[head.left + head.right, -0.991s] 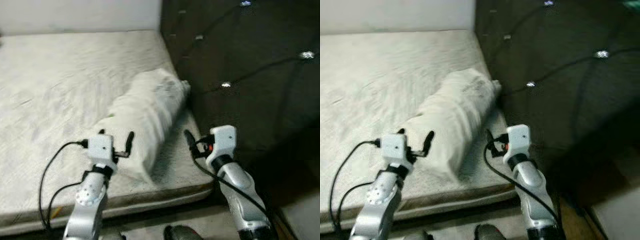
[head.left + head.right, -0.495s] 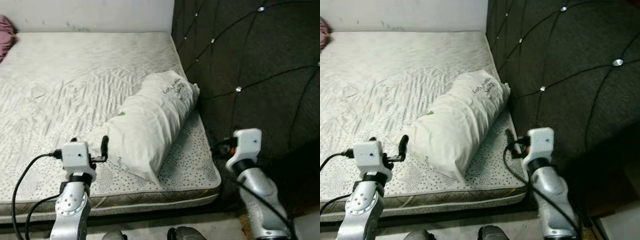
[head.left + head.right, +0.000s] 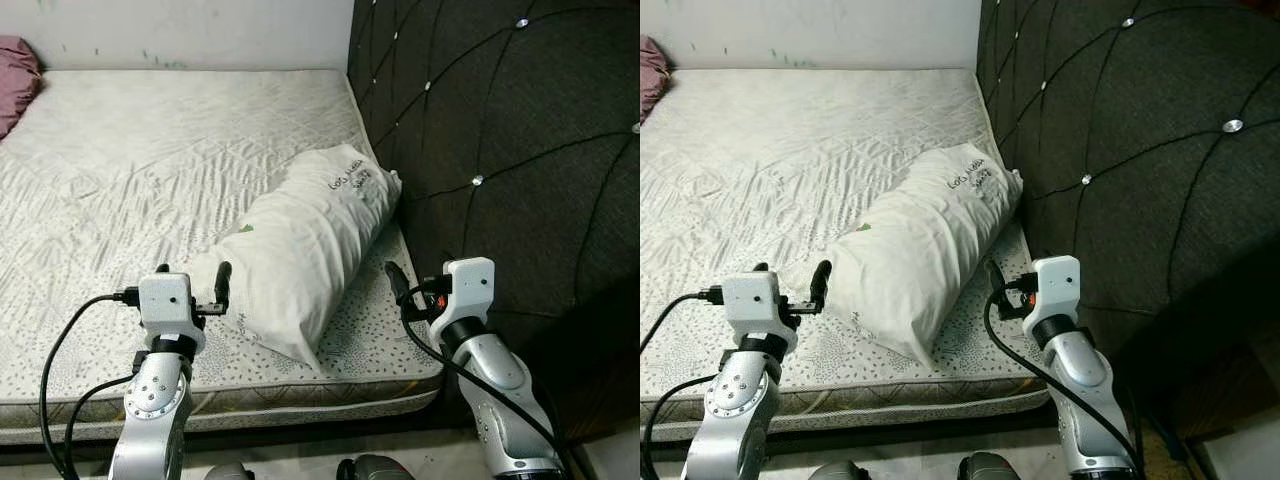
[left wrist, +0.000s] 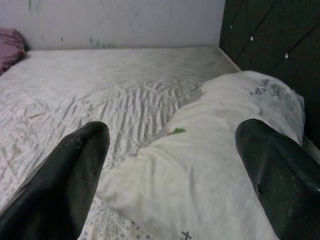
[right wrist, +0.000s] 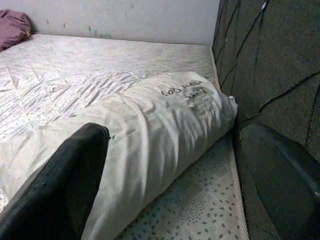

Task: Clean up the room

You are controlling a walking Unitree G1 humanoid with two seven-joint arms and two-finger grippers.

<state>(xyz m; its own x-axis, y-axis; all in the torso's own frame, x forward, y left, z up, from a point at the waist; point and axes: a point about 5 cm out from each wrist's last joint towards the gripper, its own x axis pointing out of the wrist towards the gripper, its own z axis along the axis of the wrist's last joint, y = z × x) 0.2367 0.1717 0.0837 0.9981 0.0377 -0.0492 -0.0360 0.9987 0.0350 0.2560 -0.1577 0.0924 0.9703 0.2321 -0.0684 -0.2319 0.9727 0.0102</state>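
Bed: a bare mattress (image 3: 150,160) with a pale quilted top fills most of the head views; its near edge runs across the lower part, with a speckled side band along that edge.
Room: a light wall (image 3: 190,30) stands behind the far side of the mattress; a dark tufted headboard (image 3: 520,130) with shiny buttons rises along the robot's right.
Far corner: a purple-pink cloth (image 3: 15,80) lies bunched at the far left of the mattress, well apart from everything else; what it is exactly is hard to tell.
Pillow: a white pillow (image 3: 305,240) lies on the right part of the mattress, near the headboard and the near edge.
Pillow axis: its long axis runs diagonally, the far end close against the headboard, the near end pointing toward the left arm; handwriting (image 3: 350,182) marks the far end and a small green tag (image 4: 176,131) sits on its top side.
Open room: a broad stretch of mattress lies open to the left of the pillow; on the right only a narrow strip separates it from the headboard.
Left tool (image 3: 192,285): raised over the near edge, just beside the pillow's near end, fingers (image 4: 75,170) spread wide and holding nothing.
Right tool (image 5: 165,170): raised at the mattress corner between pillow and headboard, fingers (image 5: 65,175) also spread apart and empty.
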